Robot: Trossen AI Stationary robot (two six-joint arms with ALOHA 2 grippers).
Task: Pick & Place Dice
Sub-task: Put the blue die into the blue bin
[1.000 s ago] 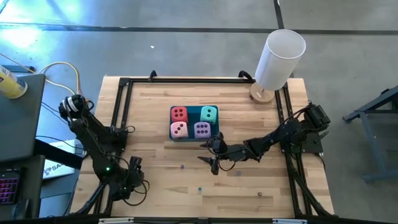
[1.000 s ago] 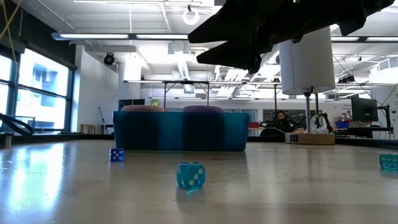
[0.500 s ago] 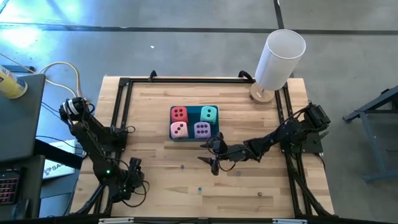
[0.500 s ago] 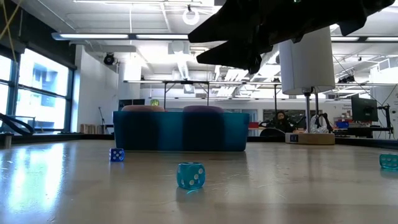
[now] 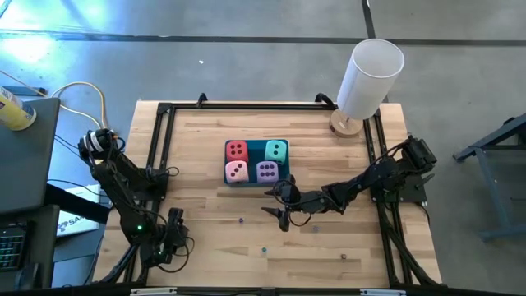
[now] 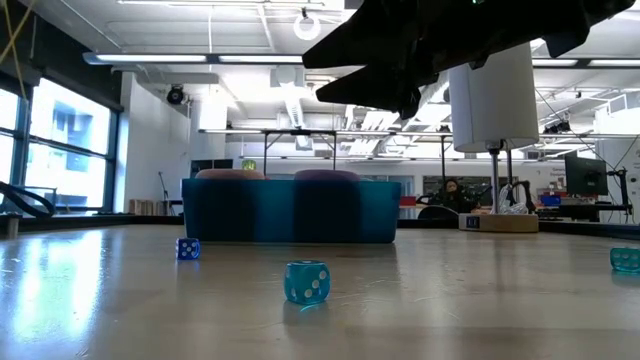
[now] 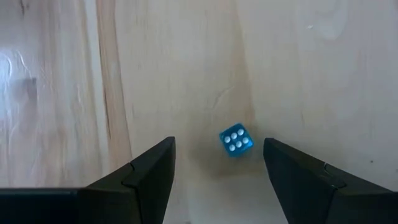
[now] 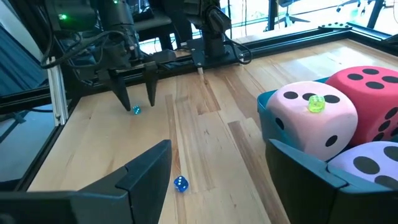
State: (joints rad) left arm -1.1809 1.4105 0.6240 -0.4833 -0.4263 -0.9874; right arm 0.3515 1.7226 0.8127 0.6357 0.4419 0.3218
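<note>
Left claw (image 5: 170,233) hangs spread-fingered over a tiny blue die (image 7: 236,139), well left of the tray (image 5: 229,180). That tray holds the red (image 5: 237,150), pink (image 5: 237,171), teal (image 5: 276,151) and purple dice (image 5: 266,171); they look soft and light, best pinched across opposite faces. Right claw (image 5: 280,212) hovers just beside the tray, fingers apart, empty.

Tray (image 5: 228,155) sat mid-surface (image 5: 197,140) with four dice (image 5: 256,162) in it, two by two. Cylinder (image 5: 369,76) stood at the far right corner. Right tool (image 5: 279,206) was just in front of the tray, near its right end. Left tool (image 5: 173,229) was at the near left corner. Small dice (image 5: 241,219) lay between tray and near edge.
</note>
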